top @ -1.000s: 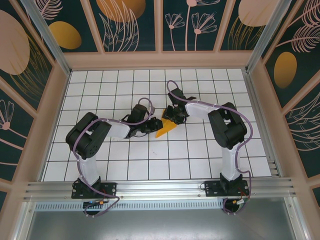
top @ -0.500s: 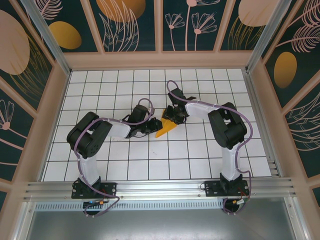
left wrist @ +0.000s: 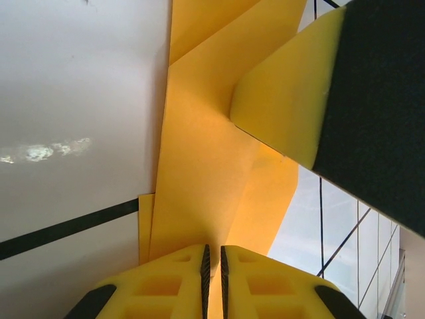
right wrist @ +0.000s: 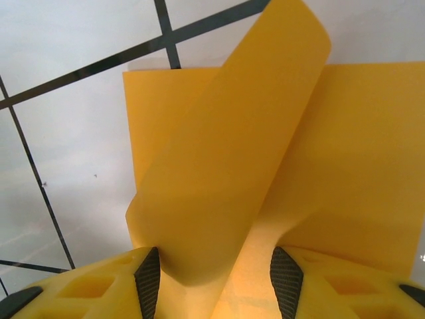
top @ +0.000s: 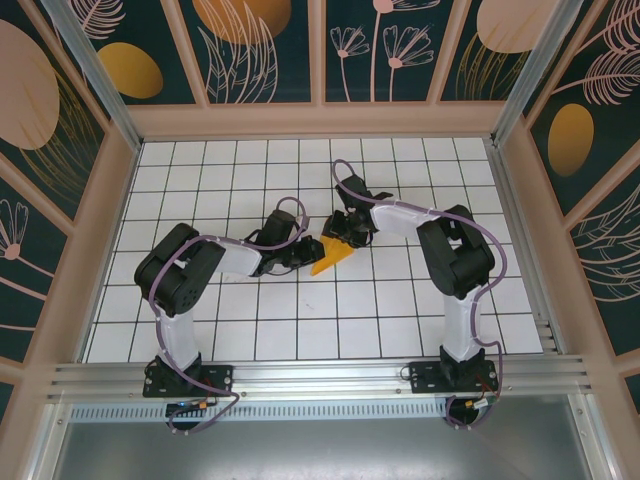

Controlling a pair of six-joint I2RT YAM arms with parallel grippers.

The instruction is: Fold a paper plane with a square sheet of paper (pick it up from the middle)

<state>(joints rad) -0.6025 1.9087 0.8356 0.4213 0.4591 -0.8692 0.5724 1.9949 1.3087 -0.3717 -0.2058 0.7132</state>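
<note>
Orange-yellow sheet of paper (top: 331, 256): I find it partly folded, lying on the white gridded table (top: 400, 310) near the middle, between the two grippers. From above it reads as a narrow wedge, its tip pointing toward the near left.

Left arm (top: 180, 280): reaches across the table from the near left toward the centre. The left gripper (top: 306, 256) sits at the wedge's left edge, low over the table.

Left wrist view: the left gripper (left wrist: 213, 256) has its jaws drawn almost together, with a slim gap between them. The sheet of paper (left wrist: 199, 166) runs into that gap, so I record it as pinched on a fold. Beyond the pinch the paper lies in overlapping layers with creases. One of the right gripper's fingers (left wrist: 292, 86) rests against the paper at the upper right.

Right gripper (top: 345, 232): sits at the wide far end of the wedge, touching it.

Right wrist view: the right gripper (right wrist: 216, 279) has its jaws standing apart at a middling width. A loose flap of the sheet of paper (right wrist: 226, 166) curls up between them, over a flat layer. I cannot tell whether either pad presses the flap.

Right arm (top: 455, 255): bends in from the near right.
</note>
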